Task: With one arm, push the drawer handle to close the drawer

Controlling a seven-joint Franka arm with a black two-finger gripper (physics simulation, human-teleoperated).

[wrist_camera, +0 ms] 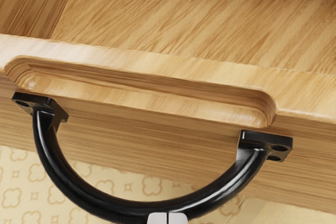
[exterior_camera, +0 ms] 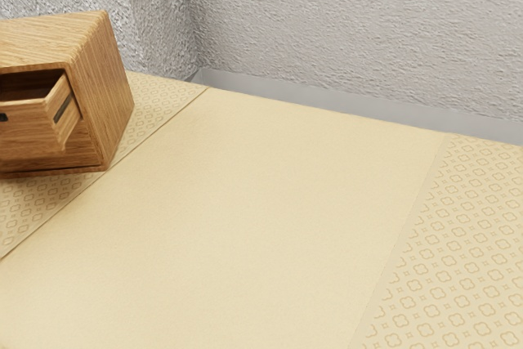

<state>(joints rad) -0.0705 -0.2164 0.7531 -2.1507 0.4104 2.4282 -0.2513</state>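
A wooden cabinet [exterior_camera: 118, 96] stands at the exterior view's left edge, its drawer [exterior_camera: 61, 112] pulled partly out. A small black piece of the handle [exterior_camera: 3, 118] shows on the drawer front there. In the wrist view the drawer front [wrist_camera: 131, 132] carries the curved black handle [wrist_camera: 142, 205], fixed at both ends below a long groove. My gripper [wrist_camera: 167, 218] is at the middle of the handle's curve, its two pale fingertips side by side with only a thin line between them. They overlap the bar in the picture; whether they touch it I cannot tell.
The pale table [exterior_camera: 245, 202] has patterned strips along its sides. A rough grey wall [exterior_camera: 368, 30] rises behind it. The inside floor of the drawer [wrist_camera: 199, 14] lies beyond the front's top edge in the wrist view.
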